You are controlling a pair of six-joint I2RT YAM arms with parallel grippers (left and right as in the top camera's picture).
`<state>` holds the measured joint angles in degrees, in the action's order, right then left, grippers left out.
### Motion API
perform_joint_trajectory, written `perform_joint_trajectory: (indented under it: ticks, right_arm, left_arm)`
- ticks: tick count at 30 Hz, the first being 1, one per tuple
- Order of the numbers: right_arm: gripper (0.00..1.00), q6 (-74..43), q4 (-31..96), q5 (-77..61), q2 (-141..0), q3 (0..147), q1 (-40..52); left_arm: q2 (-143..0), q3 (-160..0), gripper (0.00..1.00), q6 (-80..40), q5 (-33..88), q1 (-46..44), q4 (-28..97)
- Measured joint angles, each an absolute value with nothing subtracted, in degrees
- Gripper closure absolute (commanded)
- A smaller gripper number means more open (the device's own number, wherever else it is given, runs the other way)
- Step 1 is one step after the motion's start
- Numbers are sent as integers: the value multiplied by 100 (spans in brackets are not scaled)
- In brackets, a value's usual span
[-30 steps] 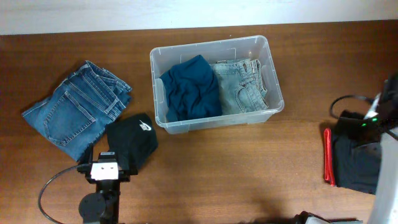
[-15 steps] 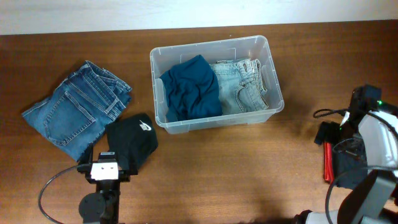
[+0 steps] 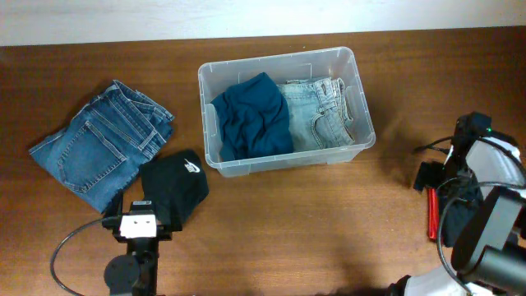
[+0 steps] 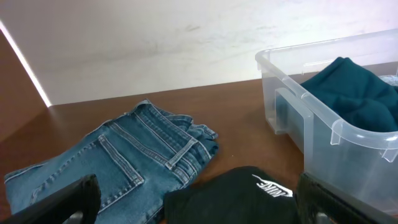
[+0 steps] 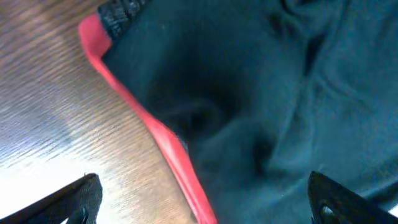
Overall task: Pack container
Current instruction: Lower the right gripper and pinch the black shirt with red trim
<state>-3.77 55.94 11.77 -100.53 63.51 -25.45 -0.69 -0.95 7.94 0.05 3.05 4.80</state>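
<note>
White logo on black garment [image 4: 230, 196], lettering unreadable. In container [image 3: 279, 59]: one teal garment [image 3: 251, 115], one light jeans [image 3: 320, 119]. One dark jeans [image 3: 99, 144] outside. Spread wide, empty: left gripper [image 4: 199, 208], right gripper [image 5: 205, 202].

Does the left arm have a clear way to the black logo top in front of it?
Probably yes. The left gripper is open right by the black top, which lies on the table with nothing on it. The folded jeans and the container only flank it.

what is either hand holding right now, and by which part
Nothing is held. The left hand is open beside the black logo garment; the right hand is open over the black red-trimmed garment, closed on nothing.
</note>
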Motion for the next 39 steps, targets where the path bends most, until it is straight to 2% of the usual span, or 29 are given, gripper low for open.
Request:
perform_joint_trajectory:
  ticks: [21,25,32,39]
  right_arm:
    - [0,-567,5266,1221,-10473,6213,-2714]
    - [14,-580,5234,1166,-10473,6211,-2714]
    - [56,-587,5216,1063,-10479,6184,-2716]
    - [61,-620,5218,1092,-10479,6187,-2720]
  left_arm:
    - [-69,-95,0,794,5,303,480]
    - [-69,-95,0,794,5,303,480]
    - [-69,-95,0,794,5,303,480]
    - [-69,-95,0,794,5,303,480]
